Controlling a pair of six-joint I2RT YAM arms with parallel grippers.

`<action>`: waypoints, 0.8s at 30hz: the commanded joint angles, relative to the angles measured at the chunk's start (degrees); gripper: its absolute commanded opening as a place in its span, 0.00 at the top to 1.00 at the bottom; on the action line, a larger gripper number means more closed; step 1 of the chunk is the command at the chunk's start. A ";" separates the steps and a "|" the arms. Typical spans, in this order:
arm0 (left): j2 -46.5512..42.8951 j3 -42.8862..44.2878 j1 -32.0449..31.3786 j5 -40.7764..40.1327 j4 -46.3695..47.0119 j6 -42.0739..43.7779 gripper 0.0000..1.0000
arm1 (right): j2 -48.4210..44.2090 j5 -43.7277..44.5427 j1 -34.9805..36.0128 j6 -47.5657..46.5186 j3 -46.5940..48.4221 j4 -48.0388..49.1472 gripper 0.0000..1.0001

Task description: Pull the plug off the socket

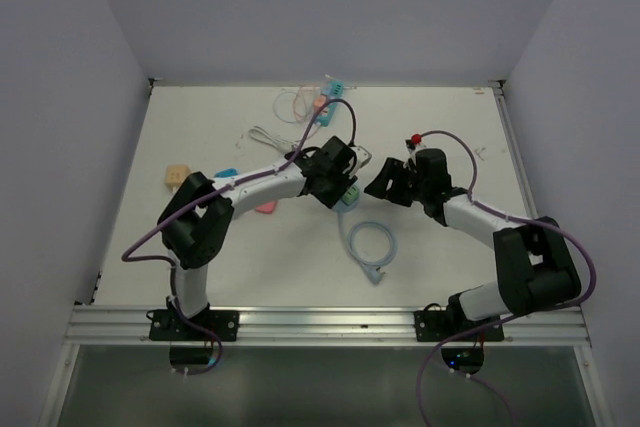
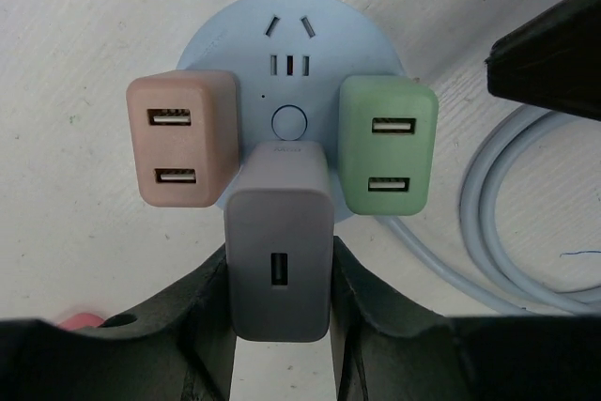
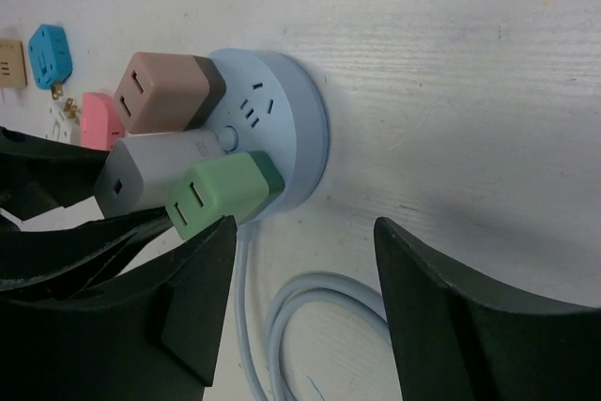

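Grey plug (image 2: 279,232) snug in nearly closed left tool (image 2: 282,260)

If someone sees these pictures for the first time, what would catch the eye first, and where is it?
The round pale blue socket near the middle of the table draws the eye, carrying a pink-brown plug, a green plug and a grey plug. The left pincer is closed on the grey plug's sides; the right pincer hangs open beside the socket, near the coiled blue cable.
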 commanded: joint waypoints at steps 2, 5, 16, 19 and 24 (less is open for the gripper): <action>-4.72 -4.33 -0.32 1.28 4.25 0.65 0.88 | 1.89 -4.77 -0.34 -1.08 0.83 3.67 0.31; -8.49 -9.24 -0.32 2.07 8.81 1.09 0.99 | 3.03 -6.62 -0.25 -0.82 1.18 4.63 0.26; -22.47 -24.38 -0.32 6.20 25.96 1.09 1.00 | 6.64 -18.04 -0.25 1.20 2.85 9.47 0.20; -25.20 -27.02 -0.32 7.08 29.83 0.91 1.00 | 7.60 -19.98 -0.25 2.08 2.76 11.49 0.20; -27.75 -30.01 -0.32 9.01 35.28 1.00 1.00 | 9.19 -23.24 -0.17 3.05 3.11 13.50 0.20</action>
